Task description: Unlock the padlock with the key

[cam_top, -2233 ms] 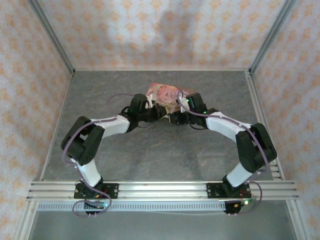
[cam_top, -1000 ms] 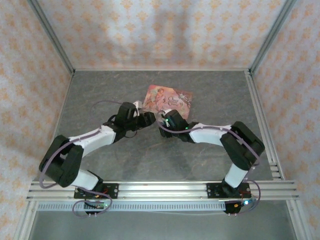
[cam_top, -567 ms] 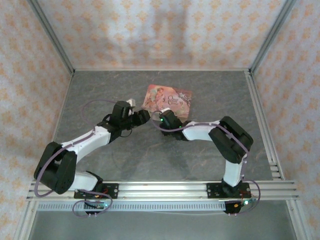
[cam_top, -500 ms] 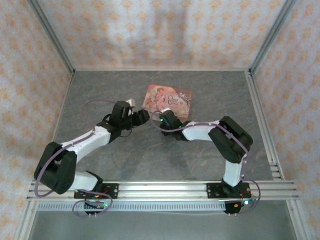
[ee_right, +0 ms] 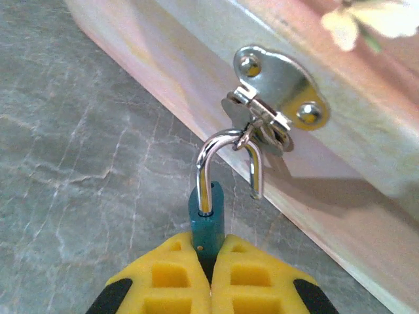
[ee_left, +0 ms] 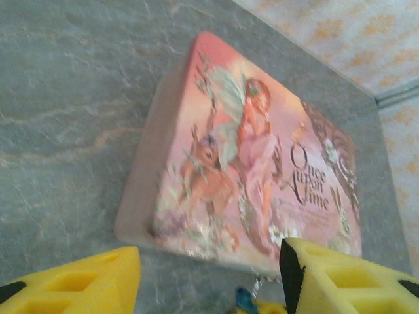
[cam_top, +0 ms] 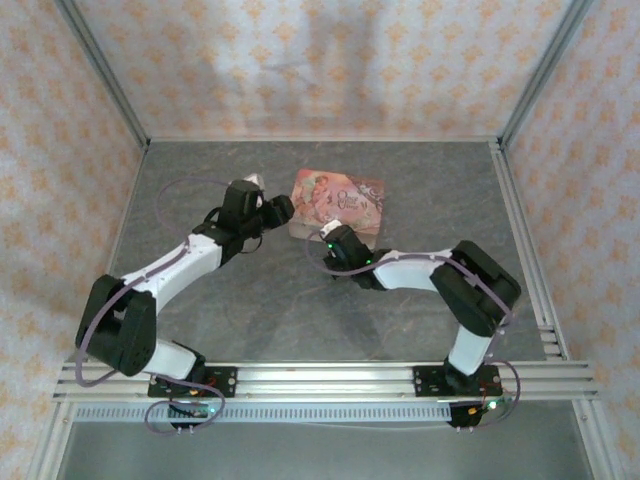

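closed pink box (cam_top: 338, 200) at 12 o'clock on grey surface (cam_top: 300, 310); right gripper (ee_right: 211, 256) clamps its padlock (ee_right: 207, 222), left gripper (ee_left: 208, 271) wide.

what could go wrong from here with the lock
1. The right gripper is shut on only the near end of the padlock, so a tug might slip it out.
2. The shackle is hooked through the ring of the hasp, so pulling back may drag the box along.
3. The left gripper is open, not clamped on the box, so nothing seems to steady it.
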